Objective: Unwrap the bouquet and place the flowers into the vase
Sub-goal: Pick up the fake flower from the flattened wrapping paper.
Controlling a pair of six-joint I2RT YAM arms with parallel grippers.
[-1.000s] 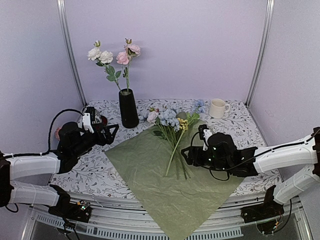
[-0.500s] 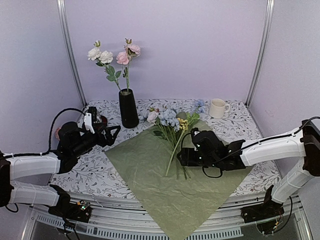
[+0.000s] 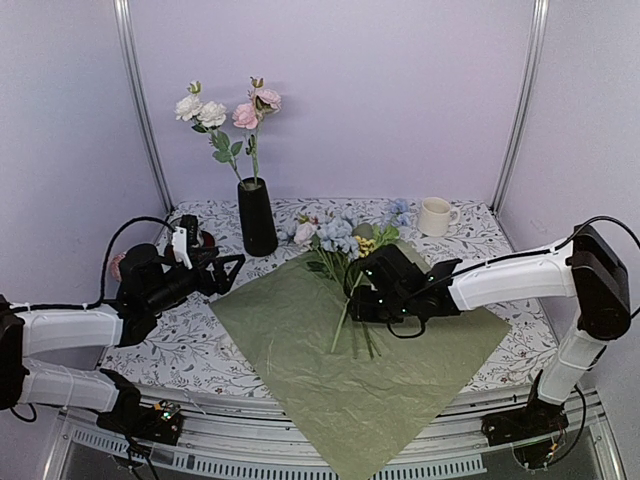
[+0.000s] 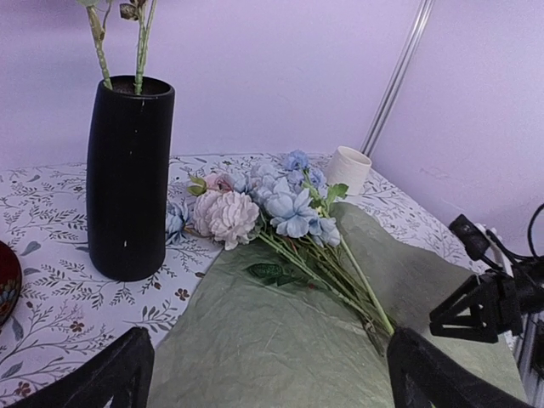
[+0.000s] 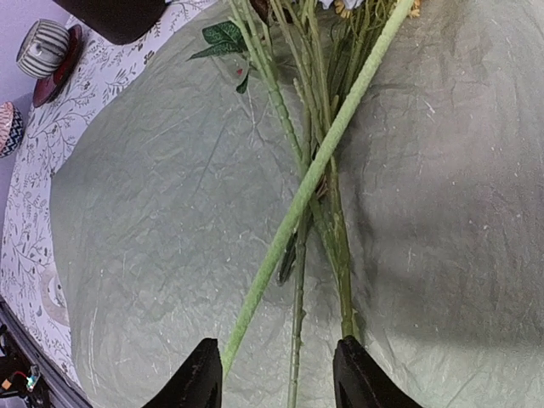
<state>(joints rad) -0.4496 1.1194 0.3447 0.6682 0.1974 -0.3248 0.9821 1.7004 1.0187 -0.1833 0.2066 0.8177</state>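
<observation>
The flowers (image 3: pixel 340 240) lie flat on the opened paper wrap (image 3: pixel 350 380) in the middle of the bench (image 3: pixel 180 340). Their blooms point to the upper part of the top view and the cut ends point down toward the near edge. The long axis of the stems therefore runs almost from top to bottom of the frame.

One thicker pale stem (image 5: pixel 314 170) lies slanted, from upper right to lower left in the right wrist view, and it crosses over the thinner stems.

The right claw (image 5: pixel 276 344) hangs directly over the lower part of these stems. Its two fingers stand half apart, one on each side of the bundle, so the gap lies across the long axis. I see nothing clamped between them. The low end of the pale stem comes very close to the finger at the lower left, and I cannot tell if it touches.

The left claw (image 3: pixel 225 268) is spread wide and empty. It hovers at the left of the sheet, well apart from the stems and nearer to the vase (image 3: pixel 257 218). The vase stands upright behind the paper's left corner and already carries white and pink blooms (image 3: pixel 230 108).

The right arm is clearly the nearer one for the pick. In my judgement, the crossed stem can make the claw take an uneven bunch.
</observation>
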